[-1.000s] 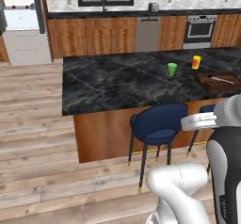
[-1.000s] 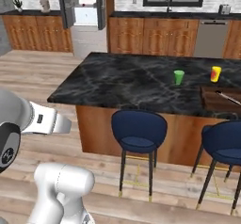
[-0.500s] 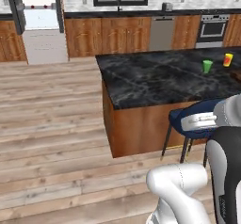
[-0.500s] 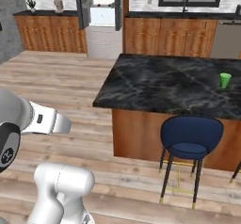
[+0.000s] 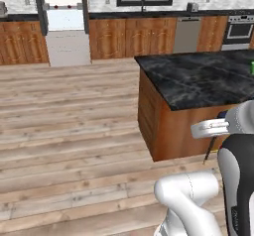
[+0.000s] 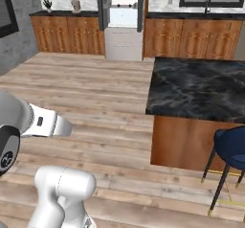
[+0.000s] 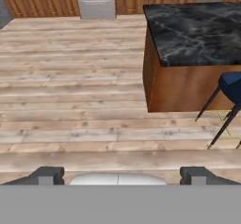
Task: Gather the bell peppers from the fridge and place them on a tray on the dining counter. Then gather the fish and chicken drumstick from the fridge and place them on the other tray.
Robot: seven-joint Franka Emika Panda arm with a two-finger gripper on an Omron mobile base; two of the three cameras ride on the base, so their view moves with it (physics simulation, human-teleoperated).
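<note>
Jaws spread wide and empty over the wood floor (image 7: pixel 70 100), well short of the fridge (image 6: pixel 123 23) far ahead, left of the dark worktop (image 7: pixel 197 30).

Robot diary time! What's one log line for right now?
stage: facing fridge | gripper: open, empty | fridge: open | island counter: to the right
</note>
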